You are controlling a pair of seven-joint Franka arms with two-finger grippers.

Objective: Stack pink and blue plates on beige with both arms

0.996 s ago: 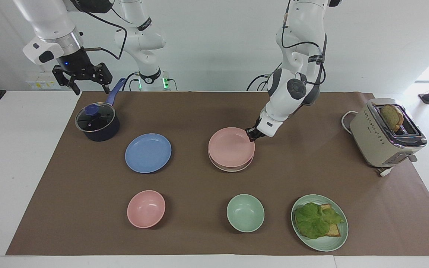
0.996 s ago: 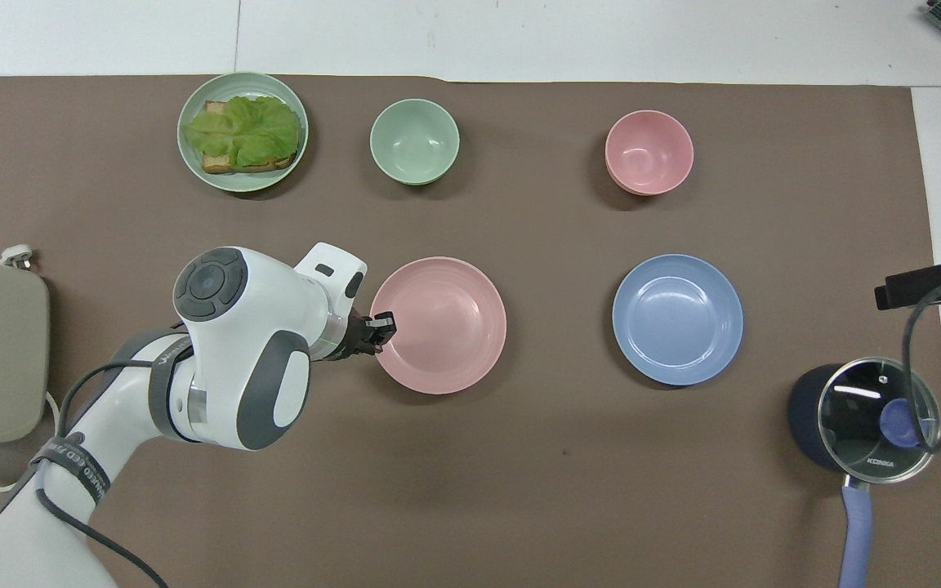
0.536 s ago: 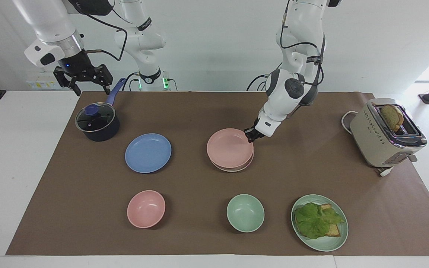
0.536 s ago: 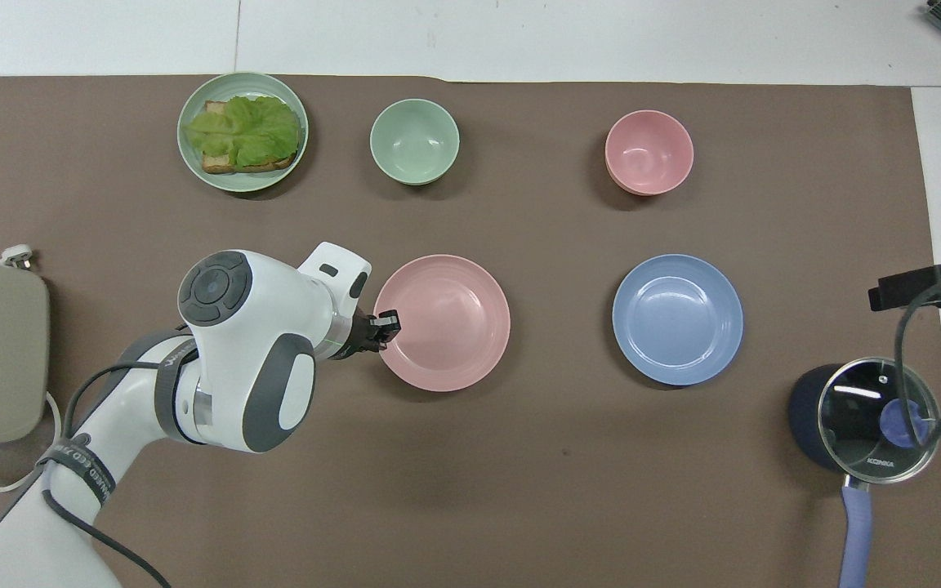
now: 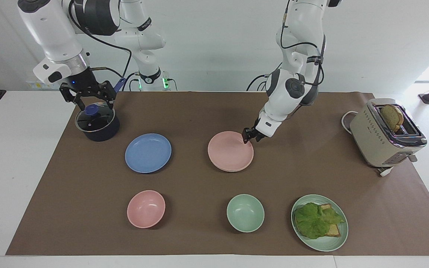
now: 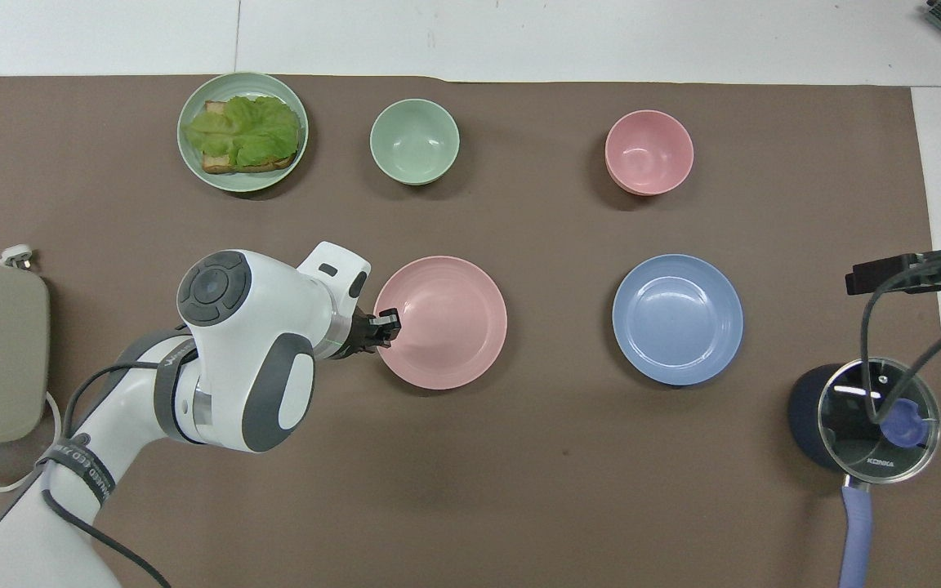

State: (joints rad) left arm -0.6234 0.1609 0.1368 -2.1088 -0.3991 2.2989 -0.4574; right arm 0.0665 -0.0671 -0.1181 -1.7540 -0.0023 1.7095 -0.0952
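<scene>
- A brown mat (image 5: pixel 199 111) covers the white table, under both arms.
- The pink plate (image 5: pixel 230 150) lies flat on the beige plate (image 5: pixel 233 170) mid-mat; only a sliver of beige rim shows.
- The left gripper (image 5: pixel 250 135) sits at the pink rim, fingers parted, apparently letting go.
- The blue plate (image 5: pixel 148 152) lies toward the right arm's end, beside the stack.
- The right gripper (image 5: pixel 88 97), fingers spread, hangs over the lidded pot (image 5: pixel 97 123), so it is the nearer arm for the blue plate.

The pink plate (image 5: pixel 230 150) is pale, the blue plate (image 5: pixel 148 152) periwinkle. A brown mat (image 5: pixel 199 111) covers the white tabletop (image 5: pixel 13 149).
</scene>
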